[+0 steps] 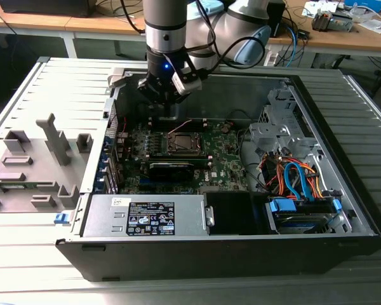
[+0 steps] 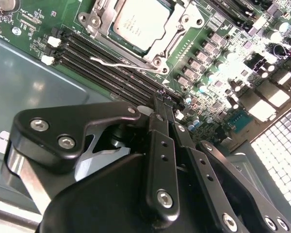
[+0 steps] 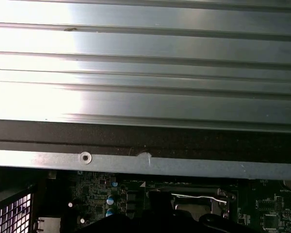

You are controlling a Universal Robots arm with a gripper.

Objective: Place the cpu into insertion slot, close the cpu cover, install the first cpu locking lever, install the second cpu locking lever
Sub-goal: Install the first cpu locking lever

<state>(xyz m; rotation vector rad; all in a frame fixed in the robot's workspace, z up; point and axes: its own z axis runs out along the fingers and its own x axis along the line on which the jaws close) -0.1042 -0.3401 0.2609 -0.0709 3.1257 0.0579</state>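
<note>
The cpu (image 2: pixel 138 23), a silvery square chip, lies in the insertion slot (image 1: pixel 183 143) on the green board. The silver cpu cover (image 2: pixel 178 25) lies flat around it as a frame. A thin silver locking lever (image 2: pixel 114 62) runs along one side of the socket, its end sticking out over the memory slots; the same lever (image 3: pixel 199 196) also shows as a bright rod in the first wrist view. My gripper (image 2: pixel 163 99) hangs above the board beside the socket, its black fingers pressed together on nothing. In the exterior view the gripper (image 1: pixel 168 105) is just behind the socket.
The open computer case holds a long black card (image 1: pixel 171 168) in front of the socket, a power supply (image 1: pixel 152 216) at the front and a drive cage with coloured cables (image 1: pixel 298 184) on the exterior view's right. Grey fixtures (image 1: pixel 44 152) stand outside, on the left. The case's rear wall (image 3: pixel 145 165) is close by.
</note>
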